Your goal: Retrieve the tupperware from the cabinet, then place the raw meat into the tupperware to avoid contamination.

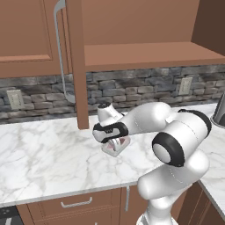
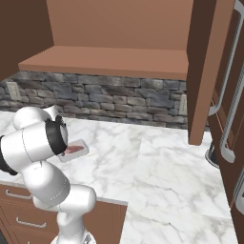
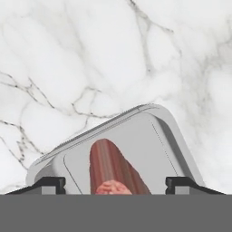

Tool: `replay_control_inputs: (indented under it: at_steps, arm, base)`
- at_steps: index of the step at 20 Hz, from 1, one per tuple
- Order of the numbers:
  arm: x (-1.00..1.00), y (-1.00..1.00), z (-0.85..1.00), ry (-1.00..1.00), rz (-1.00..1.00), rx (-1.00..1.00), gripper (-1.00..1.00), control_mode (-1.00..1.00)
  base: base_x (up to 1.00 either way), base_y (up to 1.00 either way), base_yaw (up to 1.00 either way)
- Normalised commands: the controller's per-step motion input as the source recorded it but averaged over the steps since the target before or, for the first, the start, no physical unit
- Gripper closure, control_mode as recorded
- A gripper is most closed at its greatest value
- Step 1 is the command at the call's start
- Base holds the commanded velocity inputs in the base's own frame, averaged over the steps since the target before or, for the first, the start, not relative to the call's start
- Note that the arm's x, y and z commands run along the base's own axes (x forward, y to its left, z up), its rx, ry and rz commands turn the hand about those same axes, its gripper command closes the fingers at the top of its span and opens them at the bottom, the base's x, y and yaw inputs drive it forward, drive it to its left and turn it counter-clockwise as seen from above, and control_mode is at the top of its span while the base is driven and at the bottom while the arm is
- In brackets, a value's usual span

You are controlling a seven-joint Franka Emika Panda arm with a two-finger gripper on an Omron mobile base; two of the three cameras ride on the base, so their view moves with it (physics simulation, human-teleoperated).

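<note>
Red-pink raw meat (image 3: 113, 170) lies inside the tupperware (image 3: 149, 136) on the marble counter (image 3: 68, 59), well back from its front edge; the gripper (image 3: 115, 183) hovers above, fingers spread.

From my right-side camera I see the container (image 2: 76, 149) lying flat on the marble worktop (image 2: 157, 167) well back from its front edge, the meat (image 2: 73, 149) inside it, beneath the open cabinet (image 2: 114, 59).

A home kitchen: marble counter (image 1: 39, 154), stone backsplash (image 2: 119, 97), reddish wooden wall cabinet (image 1: 26, 35) above, drawers (image 1: 74, 203) below, wall outlets (image 1: 14, 99).
</note>
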Motion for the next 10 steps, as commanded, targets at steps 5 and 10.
replay_control_inputs:
  at_steps: [5, 10]
  arm:
    - [0.06, 0.03, -0.1, -0.05, 0.0, 0.0, -1.0, -1.0]
    - [0.08, 0.05, -0.16, -0.03, 0.0, 0.0, -1.0, -1.0]
  base:
    - [0.0, 0.0, 0.0]
    - [0.0, 0.0, 0.0]
